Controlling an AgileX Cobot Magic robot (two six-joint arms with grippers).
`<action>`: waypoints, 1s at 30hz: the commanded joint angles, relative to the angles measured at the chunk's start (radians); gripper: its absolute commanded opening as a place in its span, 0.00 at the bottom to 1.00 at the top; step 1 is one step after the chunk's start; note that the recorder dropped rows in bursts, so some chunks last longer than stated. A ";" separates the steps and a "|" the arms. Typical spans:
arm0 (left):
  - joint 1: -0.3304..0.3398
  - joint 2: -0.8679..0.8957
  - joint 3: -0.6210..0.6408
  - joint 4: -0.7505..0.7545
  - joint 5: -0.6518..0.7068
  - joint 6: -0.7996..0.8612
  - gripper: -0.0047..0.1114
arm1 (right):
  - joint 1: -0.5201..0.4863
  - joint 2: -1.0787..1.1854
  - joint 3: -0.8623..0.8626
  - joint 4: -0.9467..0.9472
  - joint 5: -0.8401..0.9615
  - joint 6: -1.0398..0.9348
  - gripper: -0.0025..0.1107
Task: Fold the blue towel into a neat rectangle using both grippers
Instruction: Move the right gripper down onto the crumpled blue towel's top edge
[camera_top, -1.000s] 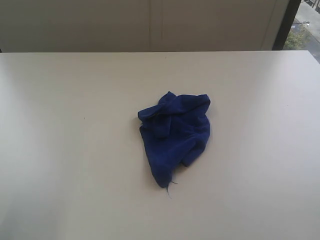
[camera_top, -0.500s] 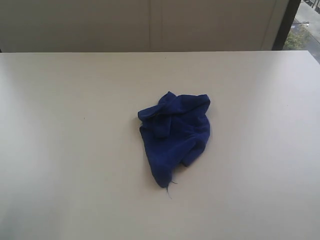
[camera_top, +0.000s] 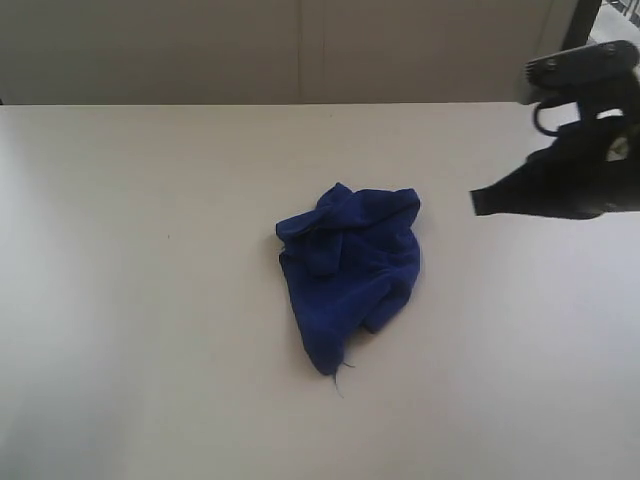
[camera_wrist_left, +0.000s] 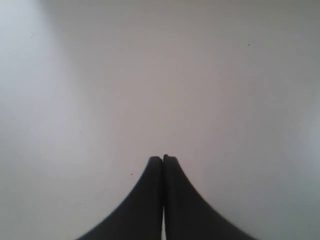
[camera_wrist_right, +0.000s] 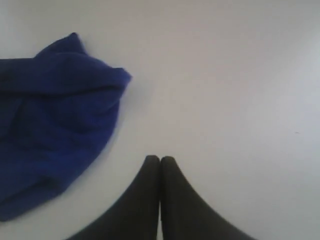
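Note:
The blue towel lies crumpled in a heap near the middle of the white table, with a loose thread at its near corner. In the right wrist view the blue towel fills one side. My right gripper hangs above the table to the right of the towel, apart from it, pointing toward it. Its jaws are pressed together with nothing between them. My left gripper is shut too, over bare table; it is out of the exterior view.
The white table stretches wide on all sides of the towel. A wall runs behind its far edge, with a window strip at the back right.
My right arm has come into the exterior view from the right, toward the towel. The towel has not moved.

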 joint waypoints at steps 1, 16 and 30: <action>0.004 -0.004 0.005 0.002 -0.005 0.000 0.05 | 0.137 0.132 -0.099 0.101 0.051 0.014 0.02; 0.004 -0.004 0.005 0.002 -0.005 0.000 0.05 | 0.319 0.519 -0.403 0.152 0.161 0.014 0.03; 0.004 -0.004 0.005 0.002 -0.005 0.000 0.05 | 0.354 0.590 -0.454 0.219 0.195 -0.016 0.33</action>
